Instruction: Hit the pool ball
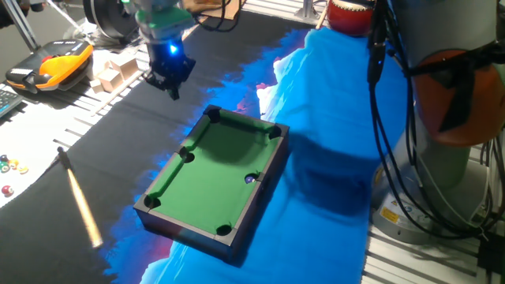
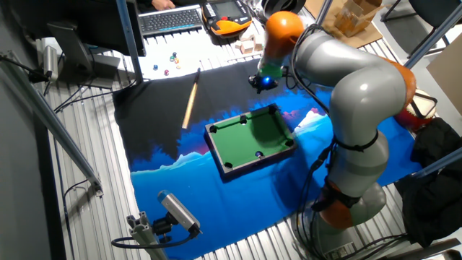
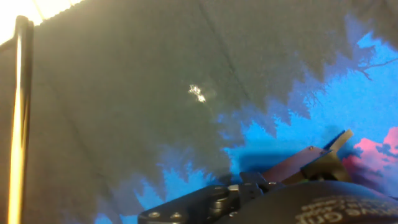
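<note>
The pool ball [image 1: 251, 179] is a tiny black ball with a white spot. It lies in the right rail's middle pocket of a miniature pool table. It also shows in the other fixed view [image 2: 258, 154]. My gripper [image 1: 173, 85] hangs above the dark cloth, behind the table's far left corner and apart from it. Its fingers come to one point and look shut and empty. In the other fixed view the gripper [image 2: 263, 81] is beyond the table [image 2: 216, 143]. The hand view shows only cloth and the cue stick, besides my gripper's own parts; the ball is out of view there.
A wooden cue stick [image 1: 80, 203] lies on the dark cloth left of the table and shows at the hand view's left edge [image 3: 18, 112]. Small coloured balls [image 1: 9, 166] lie on a white sheet at far left. Wooden blocks [image 1: 110, 72] and an orange handset [image 1: 55, 63] sit behind. The robot base [image 1: 450, 118] stands at right.
</note>
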Controlling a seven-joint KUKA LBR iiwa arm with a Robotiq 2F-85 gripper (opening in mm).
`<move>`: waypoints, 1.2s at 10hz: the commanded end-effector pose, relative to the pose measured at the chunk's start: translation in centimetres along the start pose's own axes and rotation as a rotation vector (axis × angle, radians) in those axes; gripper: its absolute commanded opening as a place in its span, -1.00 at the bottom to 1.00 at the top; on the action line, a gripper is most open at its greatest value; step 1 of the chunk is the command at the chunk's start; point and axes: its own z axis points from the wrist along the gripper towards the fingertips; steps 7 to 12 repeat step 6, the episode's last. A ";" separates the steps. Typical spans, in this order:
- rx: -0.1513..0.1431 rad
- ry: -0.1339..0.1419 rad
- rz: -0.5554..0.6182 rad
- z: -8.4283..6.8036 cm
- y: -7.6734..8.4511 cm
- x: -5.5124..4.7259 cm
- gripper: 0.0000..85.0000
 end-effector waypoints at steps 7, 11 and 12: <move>0.020 0.009 -0.041 -3.2 -1.4 -1.9 -1.00; 0.020 0.009 -0.041 -3.2 -1.4 -1.9 -1.00; 0.020 0.009 -0.041 -3.2 -1.4 -1.9 -1.00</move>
